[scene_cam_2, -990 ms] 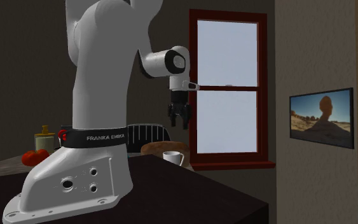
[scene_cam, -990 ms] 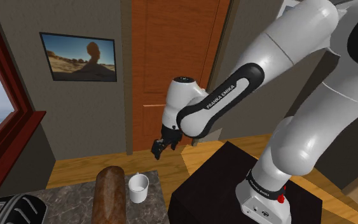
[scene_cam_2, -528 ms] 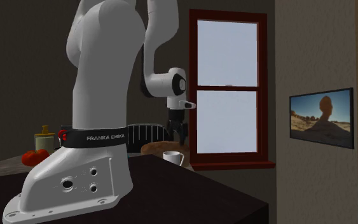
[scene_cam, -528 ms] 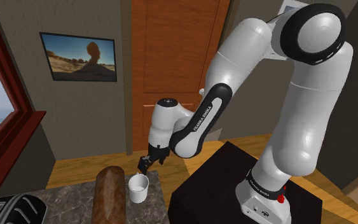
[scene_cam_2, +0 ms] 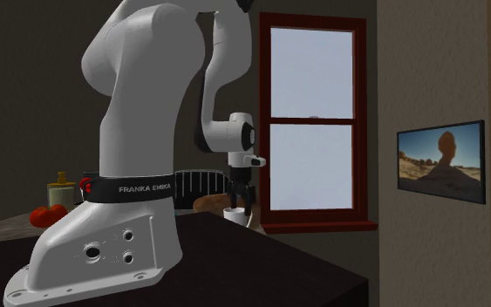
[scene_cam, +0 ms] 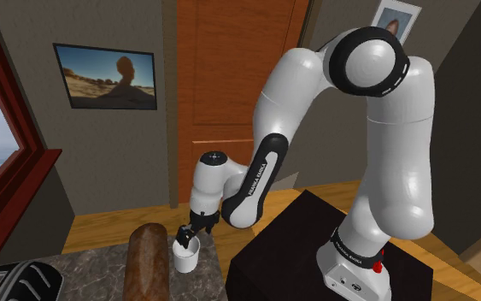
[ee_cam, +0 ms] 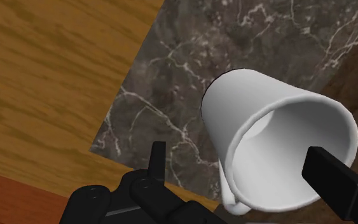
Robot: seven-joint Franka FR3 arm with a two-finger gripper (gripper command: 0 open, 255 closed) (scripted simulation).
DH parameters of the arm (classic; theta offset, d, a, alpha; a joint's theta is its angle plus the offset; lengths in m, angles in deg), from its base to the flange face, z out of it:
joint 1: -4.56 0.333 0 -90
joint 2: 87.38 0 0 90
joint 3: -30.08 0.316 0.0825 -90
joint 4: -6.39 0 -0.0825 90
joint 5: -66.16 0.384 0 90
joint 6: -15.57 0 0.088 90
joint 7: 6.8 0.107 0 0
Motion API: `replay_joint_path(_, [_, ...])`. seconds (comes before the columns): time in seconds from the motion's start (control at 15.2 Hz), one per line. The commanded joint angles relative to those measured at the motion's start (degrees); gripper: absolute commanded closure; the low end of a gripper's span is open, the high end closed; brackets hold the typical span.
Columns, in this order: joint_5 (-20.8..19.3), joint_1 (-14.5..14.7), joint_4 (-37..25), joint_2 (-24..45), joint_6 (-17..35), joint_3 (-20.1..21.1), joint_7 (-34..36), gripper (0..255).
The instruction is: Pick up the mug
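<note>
- Dark veined marble counter (scene_cam: 93,267), shoulder view: a smooth white mug (scene_cam: 185,256) stands upright near its corner, beside a brown rounded loaf (scene_cam: 149,261); my gripper (scene_cam: 184,238) is at its rim.
- Second exterior view: gripper directly above the mug.
- Wrist view: my black fingers (ee_cam: 156,156) stand apart astride the rim, clasping nothing.

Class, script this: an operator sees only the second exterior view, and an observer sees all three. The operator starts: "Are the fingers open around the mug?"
Observer: Yes. In the wrist view the gripper's fingers stand apart, one outside the wall of the mug, the other over its rim.
Operator: Where is the handle?
Observer: The handle is on the mug's side nearest the gripper's palm, between the fingers.
Operator: Is the mug near an edge?
Observer: Yes, it stands by a corner of the dark marble counter, with wooden floor beyond.
</note>
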Motion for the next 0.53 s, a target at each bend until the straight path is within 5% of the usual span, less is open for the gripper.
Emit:
replay_joint_path(0.0, [-0.7, 1.0, -0.6, 1.8, 1.3, -1.3, 0.5, 0])
replay_joint_path(0.2, [-1.2, 1.9, -1.1, 3.3, 2.3, -2.3, 0.9, 0])
replay_joint_path(0.26, [-1.2, 1.9, -1.1, 3.3, 2.3, -2.3, 0.9, 255])
replay_joint_path(0.46, [-1.2, 2.0, -1.0, 3.2, 2.4, -2.4, 0.9, 255])
